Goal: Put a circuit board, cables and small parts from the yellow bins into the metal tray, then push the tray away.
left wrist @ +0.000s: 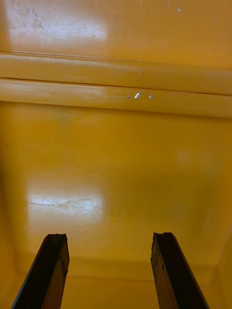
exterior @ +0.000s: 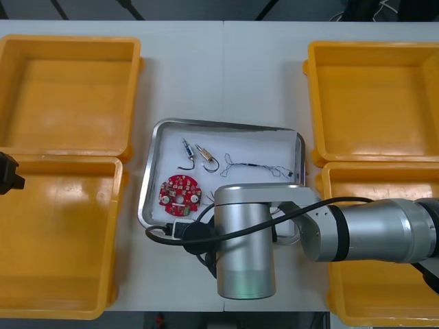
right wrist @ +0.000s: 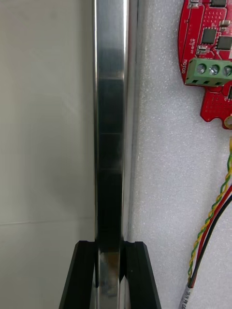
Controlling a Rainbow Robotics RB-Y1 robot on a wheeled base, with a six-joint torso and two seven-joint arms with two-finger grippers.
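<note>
The metal tray [exterior: 226,125], white inside, lies at the table's middle. On it are a round red circuit board [exterior: 180,194], two small metal parts [exterior: 195,155] and a thin cable [exterior: 257,166]. My right arm [exterior: 247,247] reaches over the tray's near edge. In the right wrist view my right gripper [right wrist: 110,270] is shut on the tray's shiny rim [right wrist: 110,120], which runs away between the fingers. The circuit board [right wrist: 208,53] and a red and yellow cable [right wrist: 212,227] lie beside that rim. My left gripper [left wrist: 110,236] hangs open over a yellow bin's floor [left wrist: 116,169] at the left edge [exterior: 8,175].
Two yellow bins stand at the left, far [exterior: 68,41] and near [exterior: 116,240], and two at the right, far [exterior: 374,46] and near [exterior: 329,175]; their floors look bare. A black cable [exterior: 164,235] loops from my right arm by the tray's near left corner.
</note>
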